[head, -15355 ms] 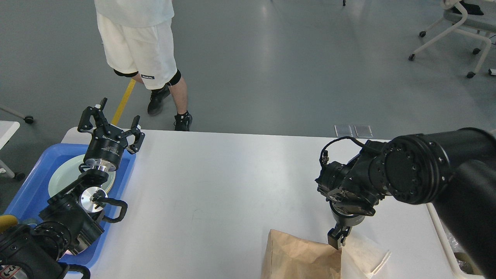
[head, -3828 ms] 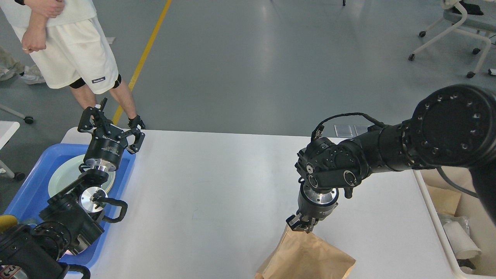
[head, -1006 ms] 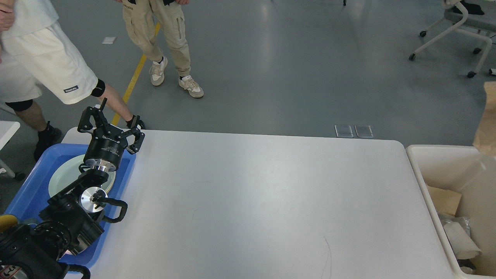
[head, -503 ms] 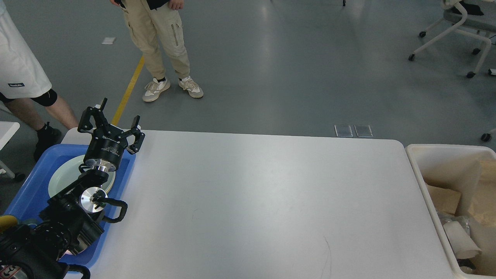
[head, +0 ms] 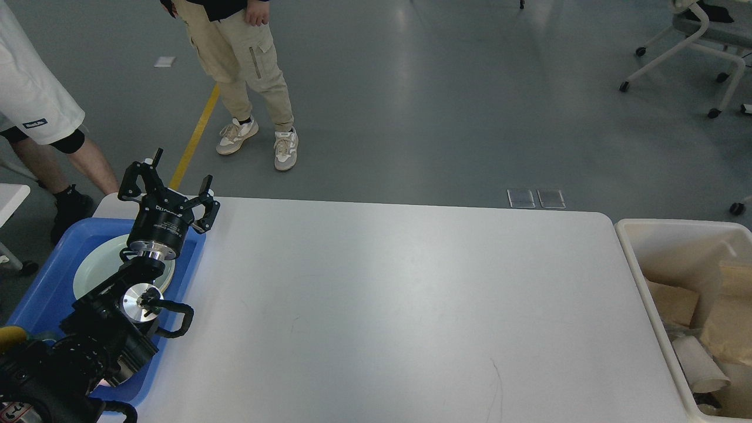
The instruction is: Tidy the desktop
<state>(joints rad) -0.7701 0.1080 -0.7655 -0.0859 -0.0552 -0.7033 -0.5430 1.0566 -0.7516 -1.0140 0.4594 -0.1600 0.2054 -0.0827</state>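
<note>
Desktop [head: 399, 305] now bare; brown bag [head: 728, 335] hanging into bin [head: 637, 258] from right claw; left claw [head: 167, 188] still open.

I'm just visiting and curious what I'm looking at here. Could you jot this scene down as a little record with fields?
desktop: white, nothing lying on it
left gripper: open, holding nothing, raised above the blue tray
right gripper: not in view
blue tray: at the left end, holds a pale plate
cream bin: beside the right end, holds brown paper and a white roll
people: two standing beyond the far edge
</note>
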